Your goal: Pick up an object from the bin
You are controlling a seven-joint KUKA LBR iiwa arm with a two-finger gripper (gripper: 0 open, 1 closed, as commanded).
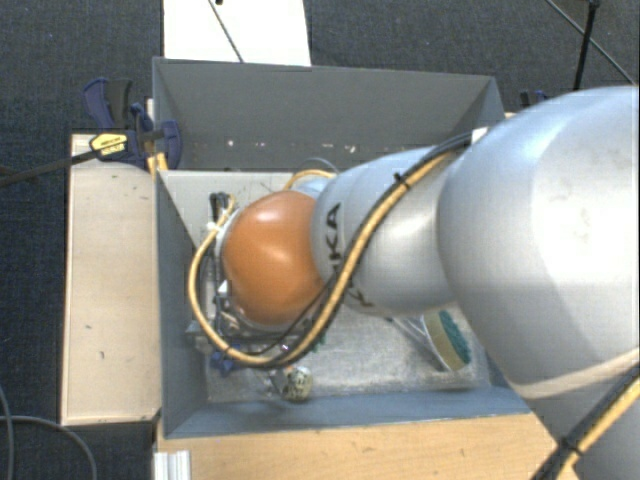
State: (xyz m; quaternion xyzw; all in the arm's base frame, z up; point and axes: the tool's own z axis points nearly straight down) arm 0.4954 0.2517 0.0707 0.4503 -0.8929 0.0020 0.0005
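Gripper (235,333) low at view-left of bin (330,118), hidden under my orange cover (270,258); grip state: cannot tell. Nearest thing: small speckled ball (292,384) at the front wall, just beside the tool. Teal brush (452,340) well apart. I judge it best to centre over the ball and keep off the wall.

The grey metal bin (330,108) had sloping walls and a pale, speckled floor. Toward the right of that floor lay a brush (455,340) with teal bristles, close to the right wall. A small round mottled ball (295,384) sat against the near wall, left of the middle. A dark object (218,206) lay in the far left corner, too hidden to name.
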